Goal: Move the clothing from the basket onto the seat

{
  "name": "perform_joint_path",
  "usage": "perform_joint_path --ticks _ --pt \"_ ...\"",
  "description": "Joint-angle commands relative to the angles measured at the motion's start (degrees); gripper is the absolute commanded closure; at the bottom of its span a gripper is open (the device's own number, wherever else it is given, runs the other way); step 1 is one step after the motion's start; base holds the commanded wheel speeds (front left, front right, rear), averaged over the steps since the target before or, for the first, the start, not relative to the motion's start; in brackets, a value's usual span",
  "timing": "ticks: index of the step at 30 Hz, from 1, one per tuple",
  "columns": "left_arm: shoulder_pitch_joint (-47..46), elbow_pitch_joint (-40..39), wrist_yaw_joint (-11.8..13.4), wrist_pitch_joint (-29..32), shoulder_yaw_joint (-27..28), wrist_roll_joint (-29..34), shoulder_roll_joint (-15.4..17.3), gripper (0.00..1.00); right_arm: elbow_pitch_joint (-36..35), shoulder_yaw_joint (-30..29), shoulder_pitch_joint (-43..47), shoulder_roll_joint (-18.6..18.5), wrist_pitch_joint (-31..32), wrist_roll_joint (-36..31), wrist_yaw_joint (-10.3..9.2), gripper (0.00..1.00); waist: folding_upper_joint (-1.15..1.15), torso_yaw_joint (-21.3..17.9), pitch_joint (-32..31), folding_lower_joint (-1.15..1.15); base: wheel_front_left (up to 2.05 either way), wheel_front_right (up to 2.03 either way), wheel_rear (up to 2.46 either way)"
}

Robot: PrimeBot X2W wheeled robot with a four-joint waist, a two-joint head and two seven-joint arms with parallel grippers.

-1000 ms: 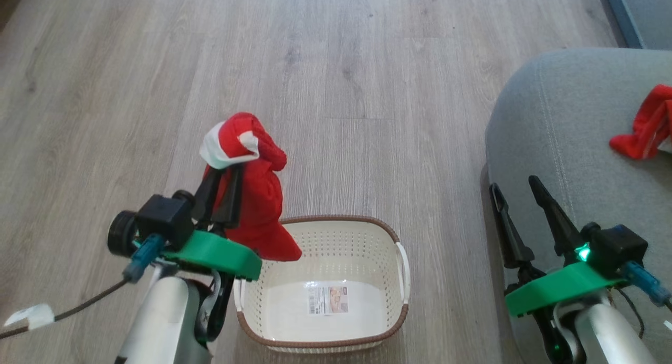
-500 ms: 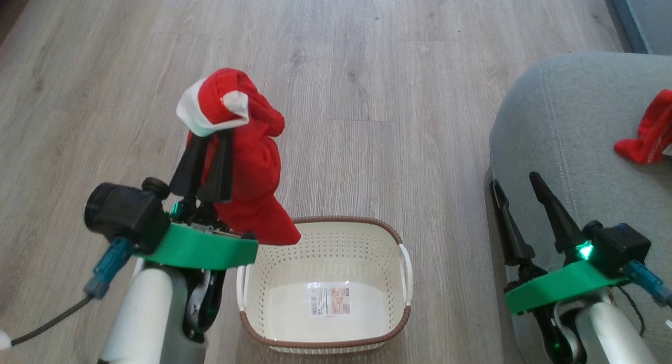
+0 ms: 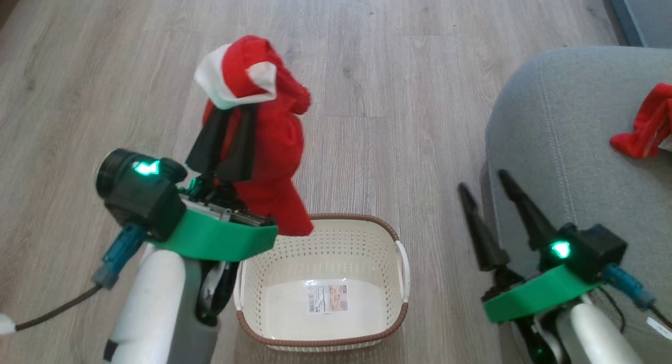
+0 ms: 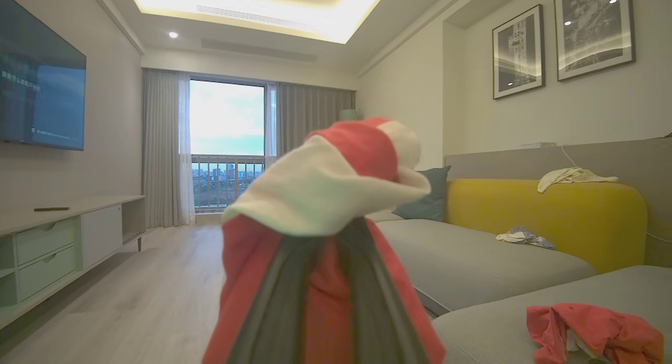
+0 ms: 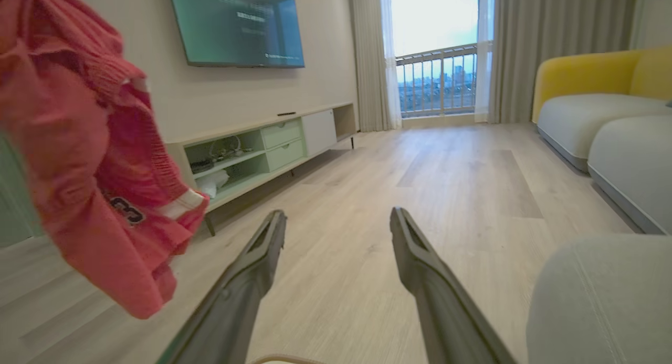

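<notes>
My left gripper is shut on a red garment with white trim, held up in the air above and to the left of the cream basket. That garment drapes over my fingers in the left wrist view and hangs at the left of the right wrist view. The basket holds just a paper label. A second red garment lies on the light grey seat, also seen low at the right from the left wrist. My right gripper is open beside the seat's rounded corner.
Wood floor spreads around the basket. A darker blue-grey upholstered piece sits at the top right. A TV console, a yellow-backed sofa with loose cloths and a balcony window stand farther off.
My left gripper has lifted the red garment higher and a little to the right, away from the basket. My right gripper has shifted slightly left.
</notes>
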Motion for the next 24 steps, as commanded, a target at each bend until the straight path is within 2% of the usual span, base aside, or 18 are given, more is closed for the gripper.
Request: perform_joint_path --ticks 1,10,15,24 --pt "-3.15 -2.0 -0.5 -0.54 1.22 -0.3 0.39 1.0 -2.61 1.89 -2.01 -1.27 0.02 0.36 -0.02 0.0 0.0 -0.09 0.06 0.0 0.0 0.0 0.0" --pt "-5.18 0.93 -1.68 -0.54 -4.55 -0.27 0.39 1.0 -7.43 13.41 -5.15 -3.73 0.02 -1.13 -0.02 0.0 0.0 -0.61 0.89 0.0 0.0 0.0 0.0" --pt "-6.32 2.77 -2.24 -0.55 -9.15 -0.85 0.39 1.0 -5.55 18.53 -8.48 -3.39 0.02 -2.86 -0.02 0.0 0.0 -0.63 1.18 0.0 0.0 0.0 0.0" --pt "-7.82 4.42 -1.12 -0.55 -16.9 -2.63 0.39 1.0 -0.36 19.37 -11.2 -0.09 0.02 -6.18 -0.02 0.0 0.0 0.57 1.37 0.0 0.0 0.0 0.0"
